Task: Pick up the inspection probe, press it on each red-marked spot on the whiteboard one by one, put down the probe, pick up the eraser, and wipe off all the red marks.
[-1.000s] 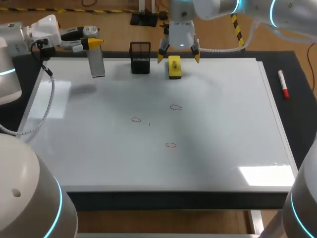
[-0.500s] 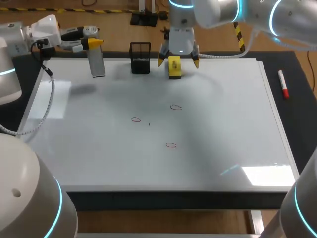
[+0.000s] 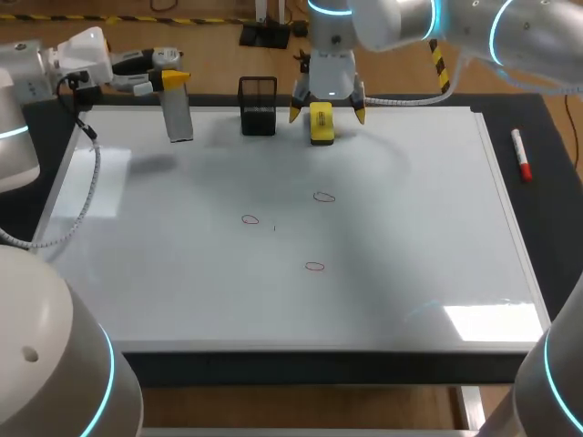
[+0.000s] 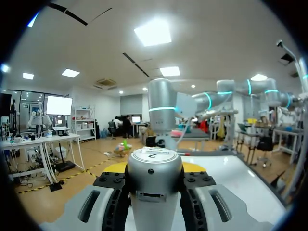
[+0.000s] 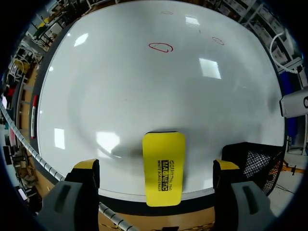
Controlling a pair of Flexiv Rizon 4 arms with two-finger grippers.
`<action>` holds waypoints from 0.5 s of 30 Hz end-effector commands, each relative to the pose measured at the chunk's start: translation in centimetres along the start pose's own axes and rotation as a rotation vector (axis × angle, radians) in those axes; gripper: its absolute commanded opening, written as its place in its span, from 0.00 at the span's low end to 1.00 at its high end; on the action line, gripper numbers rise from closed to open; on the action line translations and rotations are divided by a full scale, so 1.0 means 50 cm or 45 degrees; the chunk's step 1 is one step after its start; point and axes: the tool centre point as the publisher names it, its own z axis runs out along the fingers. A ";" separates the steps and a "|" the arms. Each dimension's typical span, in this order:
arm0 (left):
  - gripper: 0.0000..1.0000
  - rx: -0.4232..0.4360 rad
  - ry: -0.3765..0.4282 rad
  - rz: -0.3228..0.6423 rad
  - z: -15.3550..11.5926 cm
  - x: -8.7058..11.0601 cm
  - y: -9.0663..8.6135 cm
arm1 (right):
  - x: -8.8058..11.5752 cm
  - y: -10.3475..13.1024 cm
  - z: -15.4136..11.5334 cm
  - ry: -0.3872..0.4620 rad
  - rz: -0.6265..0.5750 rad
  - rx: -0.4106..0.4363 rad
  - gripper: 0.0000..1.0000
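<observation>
Pressing judged done | inspection probe not set down, clamped in left gripper by far-left corner of whiteboard | right gripper splayed wide astride eraser, ungrasped | three red marks unwiped

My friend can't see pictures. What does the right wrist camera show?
The right gripper is open, with one yellow-tipped finger on each side of a yellow eraser that lies near the whiteboard's edge; neither finger touches it. Ahead on the whiteboard are three small red marks, and a black mesh holder stands beside the gripper.
</observation>
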 end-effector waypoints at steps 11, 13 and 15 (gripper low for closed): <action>0.00 0.001 0.000 0.001 0.000 0.000 -0.002 | -0.006 -0.003 0.013 0.009 -0.017 -0.040 0.00; 0.00 0.001 0.000 0.001 0.000 0.000 -0.002 | -0.001 0.000 0.003 0.009 -0.009 -0.030 0.00; 0.00 0.001 0.000 0.001 0.000 0.000 -0.002 | 0.004 0.003 -0.007 0.014 -0.003 -0.020 0.00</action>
